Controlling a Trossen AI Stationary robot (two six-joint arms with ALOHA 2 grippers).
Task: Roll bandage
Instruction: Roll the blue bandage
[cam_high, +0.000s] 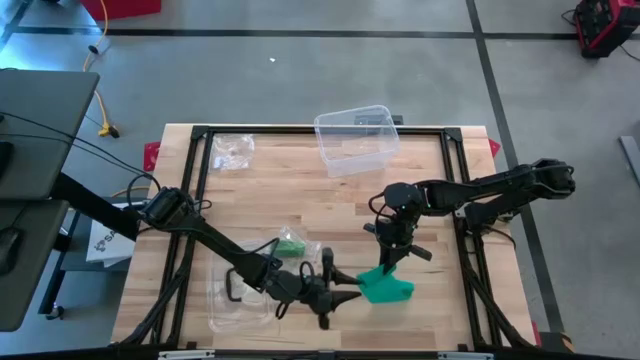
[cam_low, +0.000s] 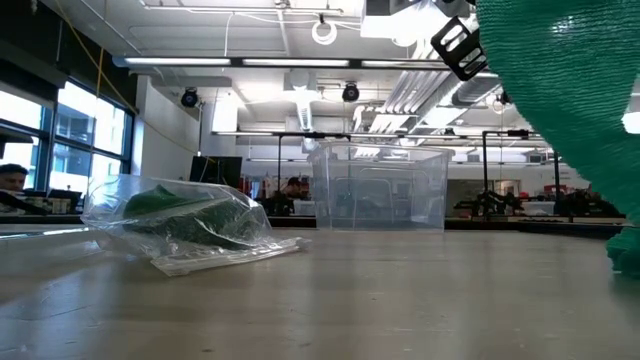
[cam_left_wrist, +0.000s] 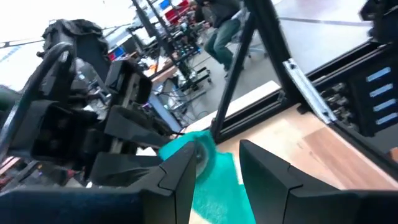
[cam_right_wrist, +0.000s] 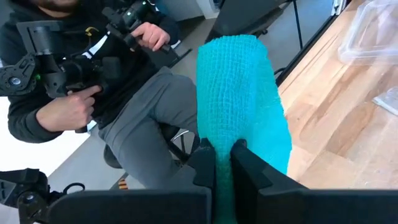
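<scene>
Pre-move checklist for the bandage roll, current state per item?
1. Right gripper pinching the green bandage: ok, fingers shut on the fabric.
2. Left gripper at the bandage's near end: ok, beside it in the high view.
3. Left gripper actually gripping the bandage: not yet, its fingers stand apart with bandage beyond them.
4. Bandage lifted by the right arm: ok, it hangs in the low view.
5. Clear plastic bin out of the way: ok, at the far edge.
6. Plastic bag clear of the grippers: ok, on the table below the left arm.
</scene>
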